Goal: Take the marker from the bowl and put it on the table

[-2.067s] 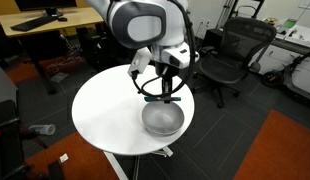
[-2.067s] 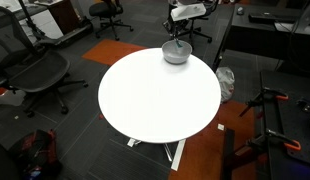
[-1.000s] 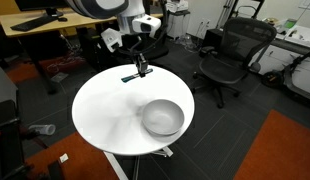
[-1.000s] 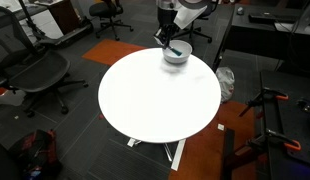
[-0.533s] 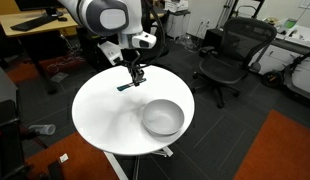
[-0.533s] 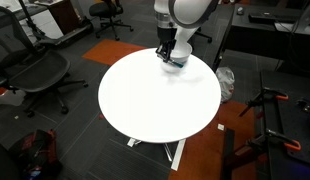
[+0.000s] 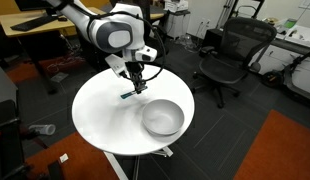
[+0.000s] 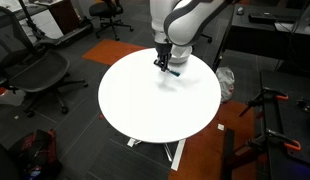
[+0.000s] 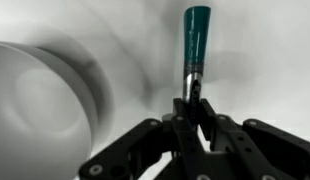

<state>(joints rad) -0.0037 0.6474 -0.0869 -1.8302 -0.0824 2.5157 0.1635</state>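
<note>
My gripper (image 7: 134, 86) is shut on the teal-blue marker (image 7: 128, 94) and holds it just above the round white table (image 7: 100, 115), to the left of the grey-white bowl (image 7: 162, 118). In the wrist view the marker (image 9: 195, 35) sticks out from between the shut fingers (image 9: 193, 97), teal end away from me, with the bowl (image 9: 40, 95) at the left. In an exterior view the gripper (image 8: 165, 64) and marker (image 8: 171, 70) hang over the table's far side (image 8: 145, 100); the arm hides most of the bowl there.
Black office chairs stand around the table (image 7: 227, 55) (image 8: 40, 75). A wooden desk (image 7: 40, 25) is behind the arm. An orange rug patch (image 7: 280, 150) lies on the dark floor.
My gripper has carried the marker away from above the bowl, swung it over the table's far side, then lowered it close to the tabletop beside the bowl.
</note>
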